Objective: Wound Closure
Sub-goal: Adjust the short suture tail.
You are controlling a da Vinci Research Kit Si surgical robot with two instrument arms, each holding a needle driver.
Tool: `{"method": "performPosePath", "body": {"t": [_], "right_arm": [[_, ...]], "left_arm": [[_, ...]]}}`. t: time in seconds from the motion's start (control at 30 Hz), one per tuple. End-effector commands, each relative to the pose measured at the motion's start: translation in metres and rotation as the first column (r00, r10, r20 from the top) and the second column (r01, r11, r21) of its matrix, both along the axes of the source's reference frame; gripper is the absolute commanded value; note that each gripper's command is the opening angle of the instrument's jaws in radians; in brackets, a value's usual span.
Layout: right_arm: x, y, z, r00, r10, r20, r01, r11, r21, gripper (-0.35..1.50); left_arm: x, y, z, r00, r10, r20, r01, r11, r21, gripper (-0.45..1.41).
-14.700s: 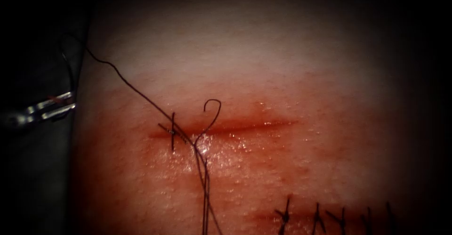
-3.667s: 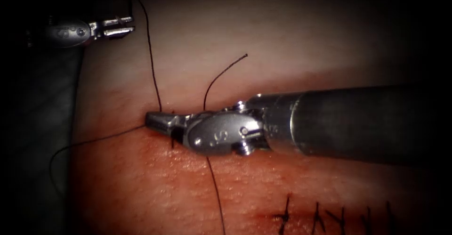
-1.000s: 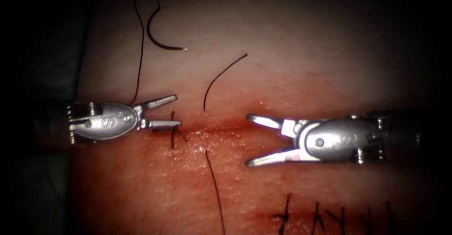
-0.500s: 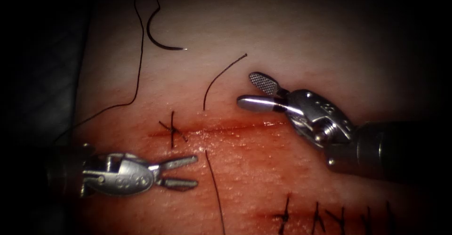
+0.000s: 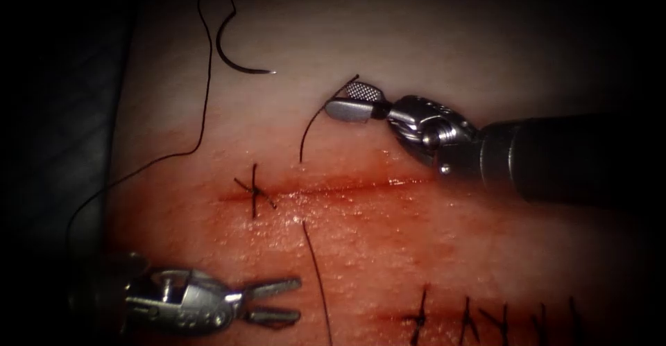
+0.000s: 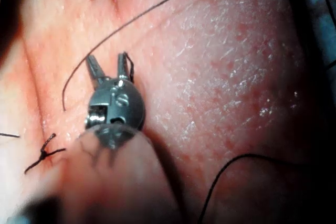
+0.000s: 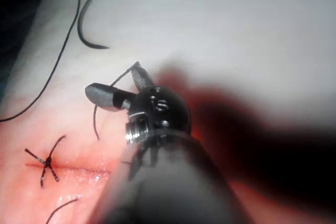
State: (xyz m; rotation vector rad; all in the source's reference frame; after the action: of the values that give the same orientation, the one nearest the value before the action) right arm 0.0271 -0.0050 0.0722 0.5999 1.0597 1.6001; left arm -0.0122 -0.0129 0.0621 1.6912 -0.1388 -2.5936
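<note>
- Left tool (image 5: 277,303) is sitting at lower left of the endoscope frame, below the cut (image 5: 333,186), jaws parted, holding nothing; a thread tail (image 5: 316,277) is running down just right of its tips.
- Tied stitch (image 5: 254,191) is crossing the cut's left end; red fluid (image 5: 347,228) is wetting the tissue (image 5: 485,62) around it, so I judge that zone slick.
- Right tool (image 5: 350,101) is hovering above the cut at centre, jaws open around the free thread end (image 5: 326,110); not yet clamped as far as I can tell.
- That thread is looking limp and light; judging it should be taken near the tip, pads flat.
- Needle (image 5: 232,58) is lying loose on the tissue at upper left, not in the tissue, trailing thread (image 5: 205,75) attached. Stiff, thin, likely to roll; mid-curve is looking like the safest hold.
- Open room: pale tissue at upper right is looking free for moves. Tissue edge is running down the left side, and a row of older stitches (image 5: 485,318) is at the lower right.
</note>
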Motion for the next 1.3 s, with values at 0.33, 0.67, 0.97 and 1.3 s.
{"method": "performPosePath", "body": {"t": [0.33, 0.67, 0.97, 1.3], "right_arm": [[0.0028, 0.0009, 0.0010, 1.000, -0.006, -0.004, 0.006, 1.000, 0.001, 0.17], [0.0045, 0.0022, -0.0007, 0.961, -0.193, 0.200, 0.241, 0.938, -0.250, -0.35], [0.0071, 0.0026, -0.0042, 0.888, -0.321, 0.330, 0.433, 0.827, -0.360, -0.35], [0.0078, 0.0026, -0.0053, 0.850, -0.388, 0.358, 0.509, 0.781, -0.361, -0.35]], "left_arm": [[-0.0004, -0.0006, 0.0003, 1.000, 0.005, 0.005, -0.005, 1.000, -0.002, -0.03], [-0.0006, -0.0010, 0.0004, 1.000, 0.011, -0.007, -0.011, 1.000, -0.003, -0.05], [-0.0006, -0.0010, 0.0004, 1.000, 0.010, -0.009, -0.010, 1.000, -0.004, -0.05], [-0.0006, -0.0013, -0.0002, 1.000, 0.011, -0.009, -0.011, 1.000, -0.004, -0.01]]}}
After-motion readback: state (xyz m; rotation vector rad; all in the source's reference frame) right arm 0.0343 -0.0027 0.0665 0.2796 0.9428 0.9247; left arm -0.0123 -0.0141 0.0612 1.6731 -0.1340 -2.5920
